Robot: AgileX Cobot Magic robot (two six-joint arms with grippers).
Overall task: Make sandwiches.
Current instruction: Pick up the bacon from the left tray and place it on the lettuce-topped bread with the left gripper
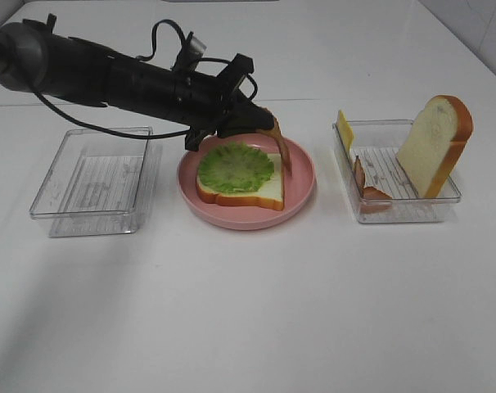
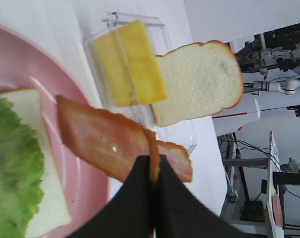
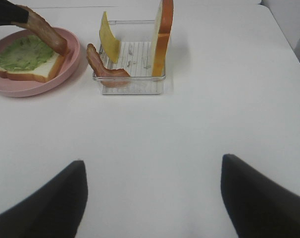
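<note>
A white bread slice (image 1: 268, 190) topped with a green lettuce leaf (image 1: 235, 168) lies on the round pink plate (image 1: 301, 192). My left gripper (image 1: 266, 125) is shut on a reddish-brown bacon strip (image 1: 282, 151) that hangs over the plate's right side, beside the lettuce. In the left wrist view the black fingers (image 2: 135, 198) pinch the strip (image 2: 103, 139) at one end. The right tray (image 1: 403, 209) holds a yellow cheese slice (image 1: 344, 129), another bacon strip (image 1: 362, 182) and an upright bread slice (image 1: 435, 146). My right gripper (image 3: 152, 198) is open and empty over bare table, nearer the front than the tray (image 3: 130, 74).
A clear plastic tray (image 1: 92, 176) with nothing in it stands left of the plate. The left arm (image 1: 109, 78) stretches from the back left across to the plate. White table all round.
</note>
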